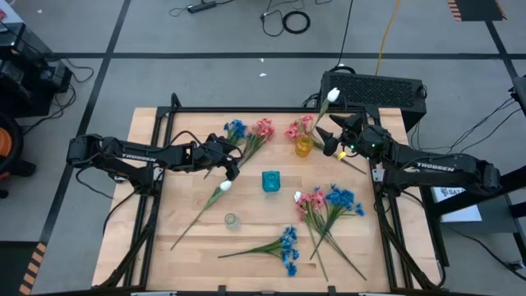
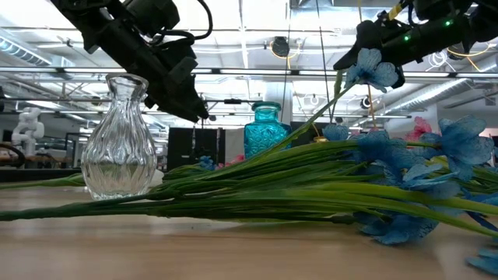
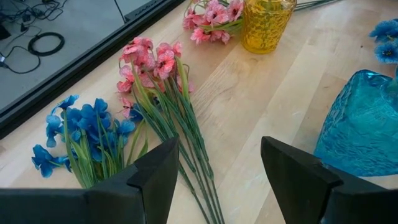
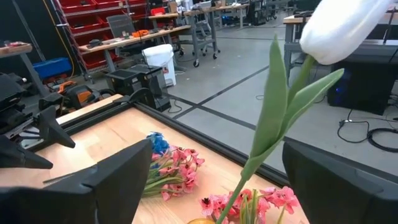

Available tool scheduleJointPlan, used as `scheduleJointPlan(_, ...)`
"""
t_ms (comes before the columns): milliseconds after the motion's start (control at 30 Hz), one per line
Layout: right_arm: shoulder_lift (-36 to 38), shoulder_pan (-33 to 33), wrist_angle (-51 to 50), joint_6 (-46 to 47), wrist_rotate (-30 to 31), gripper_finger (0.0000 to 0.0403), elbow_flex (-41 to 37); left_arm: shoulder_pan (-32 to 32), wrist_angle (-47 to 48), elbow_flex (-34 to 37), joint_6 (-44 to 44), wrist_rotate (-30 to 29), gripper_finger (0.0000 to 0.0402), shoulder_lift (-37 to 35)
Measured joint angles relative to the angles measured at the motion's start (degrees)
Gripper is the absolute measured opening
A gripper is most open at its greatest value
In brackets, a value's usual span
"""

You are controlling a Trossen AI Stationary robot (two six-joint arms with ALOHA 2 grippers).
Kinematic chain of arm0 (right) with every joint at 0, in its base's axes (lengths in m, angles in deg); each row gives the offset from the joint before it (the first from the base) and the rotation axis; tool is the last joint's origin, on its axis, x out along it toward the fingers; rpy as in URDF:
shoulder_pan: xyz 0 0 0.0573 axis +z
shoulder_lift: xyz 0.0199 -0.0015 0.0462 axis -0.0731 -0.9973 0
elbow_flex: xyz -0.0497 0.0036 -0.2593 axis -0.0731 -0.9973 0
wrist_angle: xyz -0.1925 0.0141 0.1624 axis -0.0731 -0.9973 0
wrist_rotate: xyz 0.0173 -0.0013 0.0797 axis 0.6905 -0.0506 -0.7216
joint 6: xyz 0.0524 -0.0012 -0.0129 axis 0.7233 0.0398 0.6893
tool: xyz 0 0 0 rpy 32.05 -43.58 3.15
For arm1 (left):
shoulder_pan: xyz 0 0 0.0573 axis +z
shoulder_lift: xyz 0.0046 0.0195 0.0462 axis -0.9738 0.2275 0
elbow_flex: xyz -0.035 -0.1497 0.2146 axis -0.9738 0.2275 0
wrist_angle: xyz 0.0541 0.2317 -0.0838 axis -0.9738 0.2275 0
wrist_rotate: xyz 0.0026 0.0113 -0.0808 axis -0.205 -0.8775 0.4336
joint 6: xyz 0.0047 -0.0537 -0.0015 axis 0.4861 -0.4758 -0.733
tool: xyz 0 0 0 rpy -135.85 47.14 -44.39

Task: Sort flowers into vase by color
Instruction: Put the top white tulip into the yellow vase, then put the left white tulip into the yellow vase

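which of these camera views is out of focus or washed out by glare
Low view: bright ceiling lights wash out the background, and the nearest blue flowers blur. Right wrist view: the white tulip bud is soft and overexposed. High and left wrist views look evenly lit and sharp.

White capital letters reading "TROSSEN" stood along the forearm of the left arm (image 1: 136, 155) in the high view, and the same word ran along the forearm of the right arm (image 1: 436, 168). A white sign by the right arm's base in the high view was only partly legible; no other lettering, number or sign could be read in any view.
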Motion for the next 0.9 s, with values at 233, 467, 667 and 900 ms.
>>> scheduleJointPlan(233, 0.0, 0.0, -1.0, -0.2, 0.0, 0.0353, 0.0, 0.0, 0.0, 0.0, 0.0, 0.0, 0.0235, 0.0)
scheduleJointPlan(467, 0.0, 0.0, -1.4, -0.2, 0.0, 0.0353, 0.0, 0.0, 0.1, 0.0, 0.0, 0.0, 0.0235, 0.0)
scheduleJointPlan(667, 1.3, 0.0, -3.7, 0.0, 0.0, 0.0353, 0.0, 0.0, 1.1, 0.0, 0.0, 0.0, 0.0235, 0.0)
scheduleJointPlan(900, 4.3, 0.0, -9.1, 0.0, -0.5, 0.0352, 0.0, 0.0, 1.2, 0.0, -0.1, 0.0, 0.0235, 0.0)
